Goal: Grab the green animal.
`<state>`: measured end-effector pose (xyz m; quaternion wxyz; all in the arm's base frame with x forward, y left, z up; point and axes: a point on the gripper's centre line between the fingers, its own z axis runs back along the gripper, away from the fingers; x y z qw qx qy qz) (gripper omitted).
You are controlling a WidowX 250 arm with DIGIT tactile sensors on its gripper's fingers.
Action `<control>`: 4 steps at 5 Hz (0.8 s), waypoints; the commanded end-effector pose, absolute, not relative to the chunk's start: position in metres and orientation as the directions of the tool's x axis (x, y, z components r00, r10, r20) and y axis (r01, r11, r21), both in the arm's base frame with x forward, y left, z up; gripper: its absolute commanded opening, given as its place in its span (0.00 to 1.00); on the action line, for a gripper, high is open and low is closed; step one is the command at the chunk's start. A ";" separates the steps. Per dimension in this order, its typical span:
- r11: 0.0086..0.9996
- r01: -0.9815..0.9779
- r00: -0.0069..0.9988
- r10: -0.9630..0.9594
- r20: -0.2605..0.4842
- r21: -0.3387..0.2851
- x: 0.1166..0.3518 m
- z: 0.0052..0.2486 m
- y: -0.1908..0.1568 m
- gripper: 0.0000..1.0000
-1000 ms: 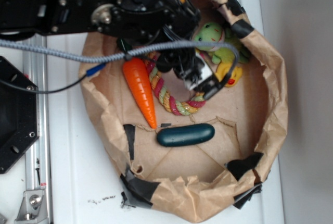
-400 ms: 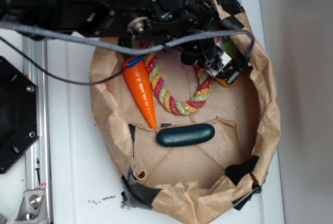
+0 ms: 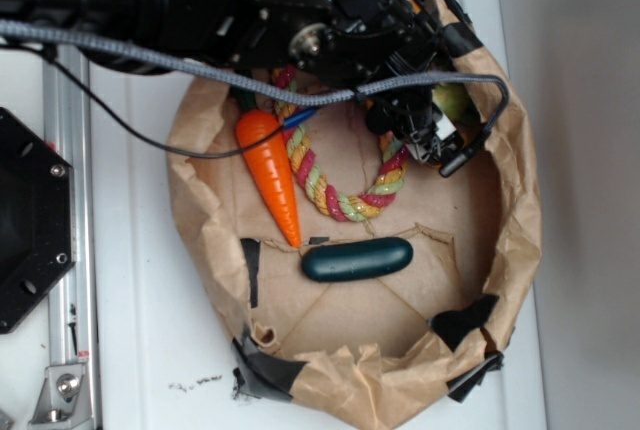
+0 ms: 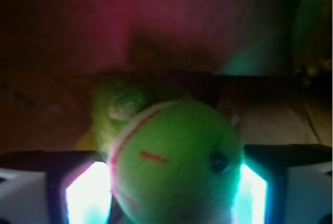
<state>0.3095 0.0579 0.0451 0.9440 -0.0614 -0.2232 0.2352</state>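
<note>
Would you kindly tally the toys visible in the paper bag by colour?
Green: 2, the green animal and a dark green oblong toy
Orange: 1, a carrot
Multicoloured: 1, a rope ring
Total: 4

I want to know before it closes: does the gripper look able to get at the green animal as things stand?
Probably yes. In the wrist view the green animal fills the space between the two fingers, nothing lying between. From outside, the gripper hides most of it.

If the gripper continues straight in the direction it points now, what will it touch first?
Most likely the green animal: in the wrist view its head fills the space between the gripper fingers. Depth is unclear, so contact may already exist.
</note>
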 end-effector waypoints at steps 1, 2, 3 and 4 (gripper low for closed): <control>0.975 -0.218 0.912 0.217 0.349 -0.037 0.310 0.114 0.035 0.00; 0.996 -0.094 0.939 0.090 0.332 -0.004 0.301 0.164 0.003 0.00; 0.995 -0.098 0.991 0.100 0.084 -0.035 0.285 0.186 -0.016 0.00; 0.985 -0.167 0.986 0.167 0.008 -0.050 0.269 0.180 -0.022 0.00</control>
